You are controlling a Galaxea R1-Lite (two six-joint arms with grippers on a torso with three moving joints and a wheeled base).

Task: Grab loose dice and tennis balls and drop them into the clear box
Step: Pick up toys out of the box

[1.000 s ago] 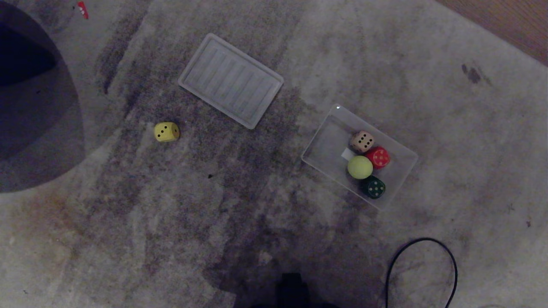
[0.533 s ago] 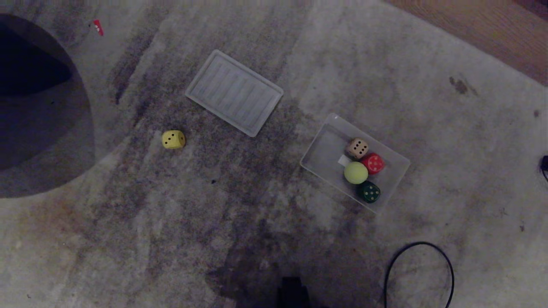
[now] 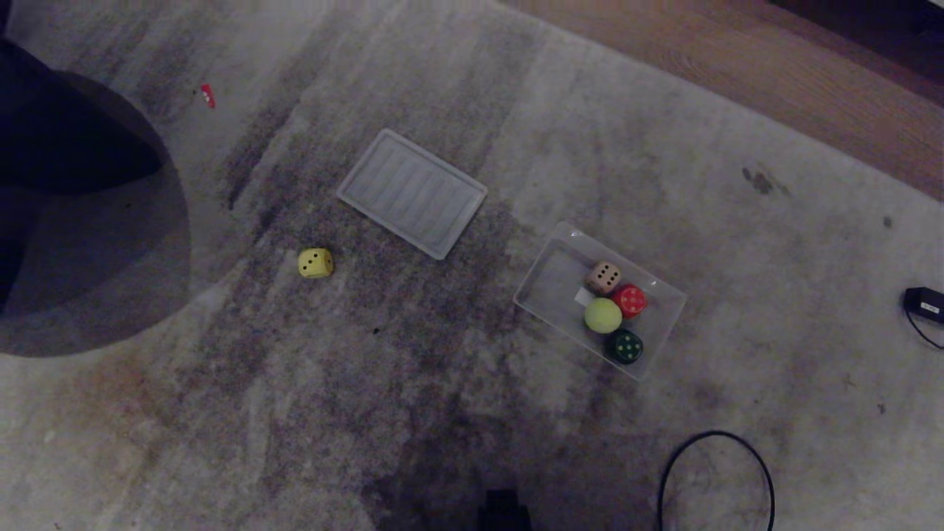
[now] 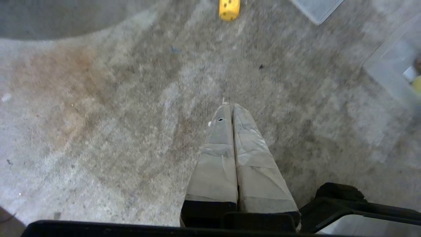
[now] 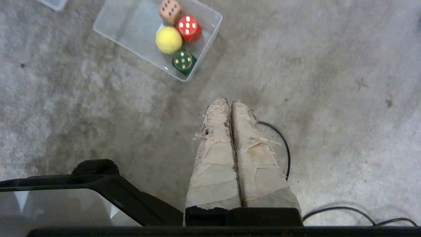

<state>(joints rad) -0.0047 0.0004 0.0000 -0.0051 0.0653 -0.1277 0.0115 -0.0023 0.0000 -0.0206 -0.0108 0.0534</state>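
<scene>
Dice (image 3: 316, 263): four; tennis ball (image 3: 603, 315): one

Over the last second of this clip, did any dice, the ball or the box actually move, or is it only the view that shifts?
Only the view shifts: the head camera rises and tilts, so more wooden floor shows. The yellow die lies loose on the carpet beside the lid; the clear box holds the tan die, red die, green die and tennis ball. Nothing taken or released.

Matt carpet (image 3: 457, 383) (stained), translucent plastic clear box (image 3: 549, 276), fuzzy tennis ball (image 3: 603, 315)
</scene>
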